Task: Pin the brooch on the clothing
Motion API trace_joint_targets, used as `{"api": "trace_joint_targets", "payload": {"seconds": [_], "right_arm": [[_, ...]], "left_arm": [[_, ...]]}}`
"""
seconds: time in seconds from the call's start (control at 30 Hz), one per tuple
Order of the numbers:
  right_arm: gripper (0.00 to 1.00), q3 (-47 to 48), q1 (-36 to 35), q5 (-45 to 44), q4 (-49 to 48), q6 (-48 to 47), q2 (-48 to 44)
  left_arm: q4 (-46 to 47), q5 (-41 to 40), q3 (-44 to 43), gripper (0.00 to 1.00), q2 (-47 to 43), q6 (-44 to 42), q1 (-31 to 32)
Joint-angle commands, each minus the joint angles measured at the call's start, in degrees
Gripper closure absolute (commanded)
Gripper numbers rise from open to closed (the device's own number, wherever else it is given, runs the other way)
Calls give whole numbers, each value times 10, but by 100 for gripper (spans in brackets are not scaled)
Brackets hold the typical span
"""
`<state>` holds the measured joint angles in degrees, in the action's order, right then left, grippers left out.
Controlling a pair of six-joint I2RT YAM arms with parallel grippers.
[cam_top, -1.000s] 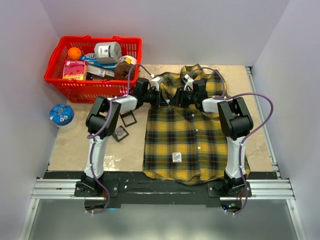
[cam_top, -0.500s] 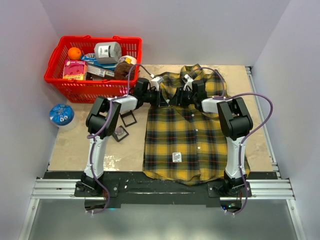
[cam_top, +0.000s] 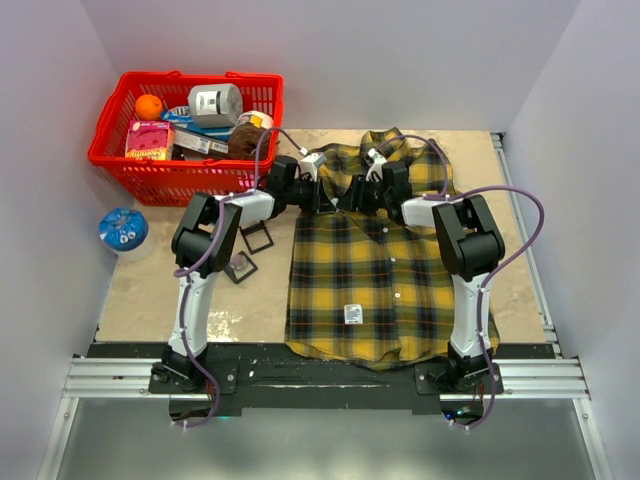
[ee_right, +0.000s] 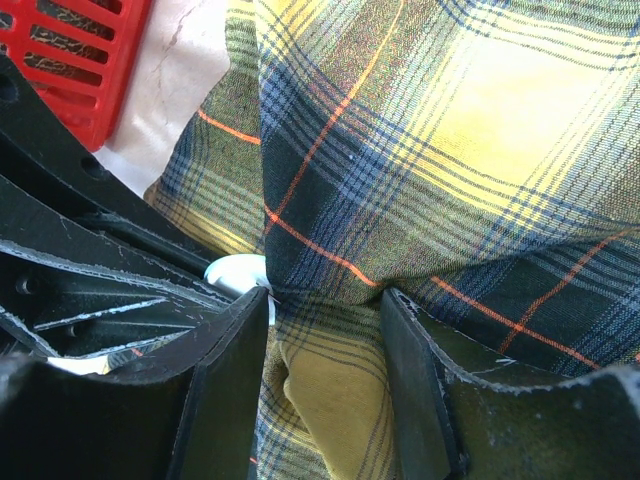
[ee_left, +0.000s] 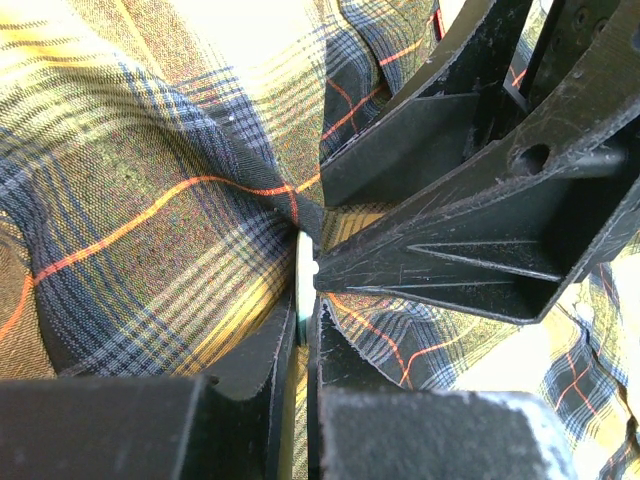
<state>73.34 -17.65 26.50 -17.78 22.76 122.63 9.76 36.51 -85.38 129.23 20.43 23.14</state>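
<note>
Pinching white brooch in near-closed left jaws at chest of shirt. Bunching fabric fold between half-spread right jaws, nudged slightly left since earlier. Otherwise unchanged, flat on surface.

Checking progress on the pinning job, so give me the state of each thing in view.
shirt: spread flat, buttoned, with an upper fold bunched up.
brooch: pinched edge-on against that fold; cannot tell whether it is pinned.
left gripper: shut on the brooch.
right gripper: half-open around the shirt fold.
basket: upright, filled.
</note>
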Motion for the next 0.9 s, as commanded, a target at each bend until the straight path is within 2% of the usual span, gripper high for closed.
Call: {"api": "trace_joint_targets", "payload": {"seconds": [0.0,0.4,0.77,0.87], "right_arm": [[48,-13,-3,-64,-31,-4,-13],[47,-21,-3,-71,-38,2,-27],[43,-28,-2,-77,-35,-3,-49],[41,-42,-1,-80,-38,-3,-67]], "left_arm": [[15,52,1,100,-14,12,-27],[-37,-13,-9,100,-17,-4,-31],[-35,-10,-10,100,-20,-6,-32],[-30,-6,-8,83,-25,-12,-32]]}}
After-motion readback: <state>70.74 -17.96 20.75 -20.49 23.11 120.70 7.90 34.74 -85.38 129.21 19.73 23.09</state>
